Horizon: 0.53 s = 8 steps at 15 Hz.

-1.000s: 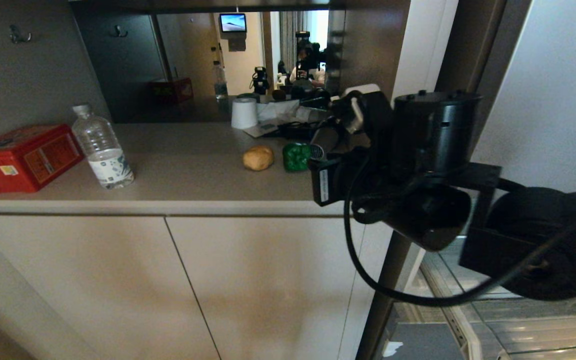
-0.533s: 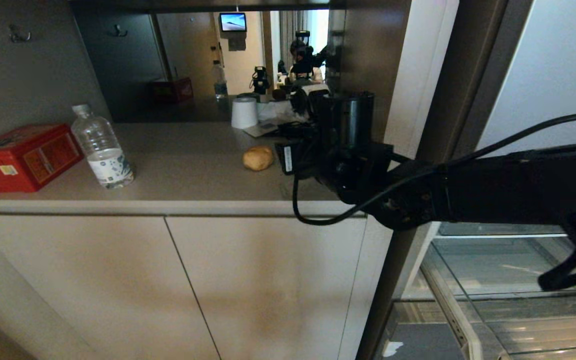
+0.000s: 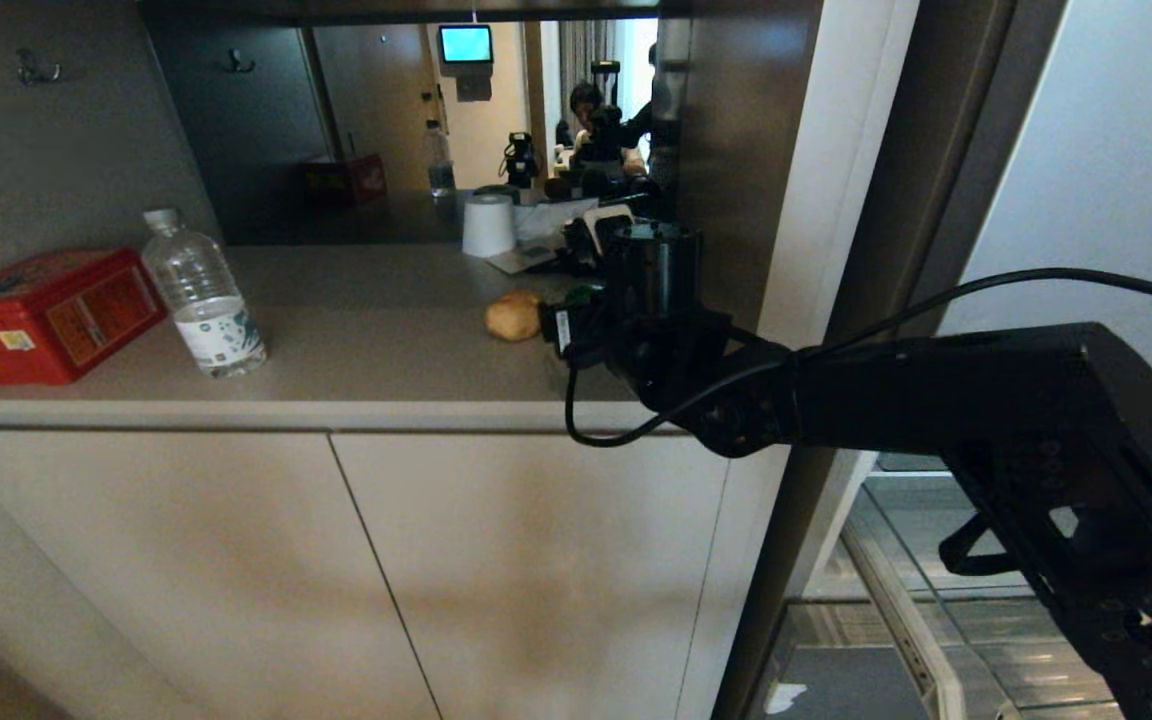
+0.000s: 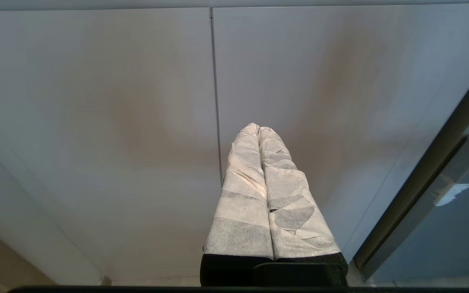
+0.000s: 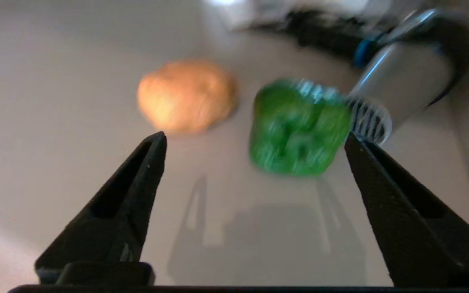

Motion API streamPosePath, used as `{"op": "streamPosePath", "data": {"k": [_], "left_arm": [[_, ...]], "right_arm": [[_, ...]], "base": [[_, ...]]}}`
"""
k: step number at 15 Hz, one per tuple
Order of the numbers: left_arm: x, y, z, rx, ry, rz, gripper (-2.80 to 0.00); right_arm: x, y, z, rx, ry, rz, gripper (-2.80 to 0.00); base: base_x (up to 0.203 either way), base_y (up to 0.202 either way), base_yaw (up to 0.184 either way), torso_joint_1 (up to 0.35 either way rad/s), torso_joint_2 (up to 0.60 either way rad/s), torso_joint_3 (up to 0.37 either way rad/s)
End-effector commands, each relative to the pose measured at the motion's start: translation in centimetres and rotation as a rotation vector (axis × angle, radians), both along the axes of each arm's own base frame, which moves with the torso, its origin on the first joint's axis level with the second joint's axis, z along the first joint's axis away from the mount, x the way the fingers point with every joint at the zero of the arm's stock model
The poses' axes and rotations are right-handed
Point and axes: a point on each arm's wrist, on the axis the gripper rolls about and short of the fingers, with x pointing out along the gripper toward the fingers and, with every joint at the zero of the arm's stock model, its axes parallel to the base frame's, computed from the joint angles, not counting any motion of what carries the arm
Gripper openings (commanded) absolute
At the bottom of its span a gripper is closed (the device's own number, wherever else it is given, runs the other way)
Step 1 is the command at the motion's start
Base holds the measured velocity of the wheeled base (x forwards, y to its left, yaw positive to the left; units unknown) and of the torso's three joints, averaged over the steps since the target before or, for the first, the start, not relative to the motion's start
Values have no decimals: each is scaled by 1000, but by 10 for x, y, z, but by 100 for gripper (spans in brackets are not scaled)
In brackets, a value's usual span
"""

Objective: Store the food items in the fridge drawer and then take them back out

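On the beige worktop (image 3: 356,340), toward its right end, the green bell pepper (image 5: 297,128) and the tan potato (image 3: 513,315) sit just beside each other, neither one held. The right hand (image 5: 255,140) hangs low over them with its two black fingers (image 5: 136,175) spread wide apart and nothing between them; through the wrist camera the pepper lies just ahead of the gap, nearer one finger, with the potato ahead of the other. From the head camera the black right arm reaches in from the lower right and hides nearly all of the pepper, leaving only a green sliver at its edge.

A silver cylinder with a slotted end (image 5: 397,89) lies just behind the pepper, close enough that I cannot tell whether they touch. Further back stands a white paper roll (image 3: 488,225). At the left end of the worktop are a clear water bottle (image 3: 201,295) and a red box (image 3: 41,315).

The fridge drawer (image 3: 946,640), see-through with pale rails, stands pulled out at the lower right, below the arm.

The left hand (image 4: 259,132) is parked in front of the beige cabinet doors (image 4: 136,101), its wrapped white fingers pressed together.
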Motion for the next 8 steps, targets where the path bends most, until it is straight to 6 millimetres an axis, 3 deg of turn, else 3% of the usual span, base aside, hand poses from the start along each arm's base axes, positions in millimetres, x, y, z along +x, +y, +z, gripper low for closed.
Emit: {"op": "streamPosePath", "data": {"k": [1,8], "left_arm": [[0,0,0,0,1,0,-280],[0,0,0,0,1,0,-280]], "right_arm": [[5,2,-8,13,-24,-19,0],[21,-4,-21,48,-100,-91,0]], "base": [[0,0,0,0,0,0],[0,0,0,0,0,0]]}}
